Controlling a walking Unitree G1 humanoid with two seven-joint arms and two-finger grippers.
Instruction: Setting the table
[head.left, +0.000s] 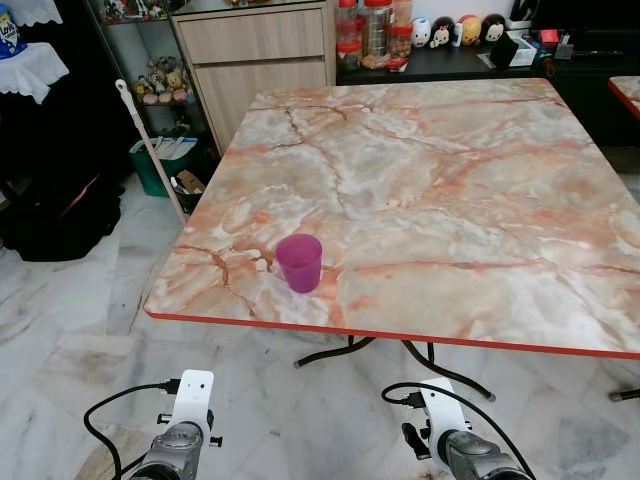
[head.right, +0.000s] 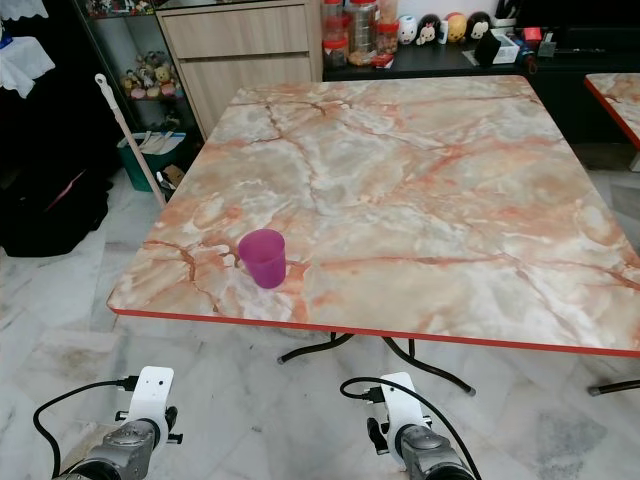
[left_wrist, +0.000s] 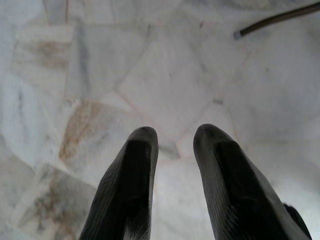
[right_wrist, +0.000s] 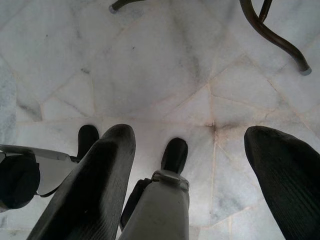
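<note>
A purple cup (head.left: 299, 262) stood upright near the marble table's (head.left: 480, 200) front red edge; a careless nudge could have tipped it off. Below that edge, the left gripper (left_wrist: 172, 145) hung slightly parted and the right gripper (right_wrist: 190, 150) spread wide, both empty over floor tiles (left_wrist: 165, 75). The arms were cropped at the wrists.

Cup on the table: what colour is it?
Translucent purple cup, clearest in the left eye view.

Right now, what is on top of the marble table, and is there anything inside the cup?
A purple cup stands upright alone near the table's front left edge. Its inside looks empty, though the bottom is partly hidden by its wall. Both arms hang low over the floor.
</note>
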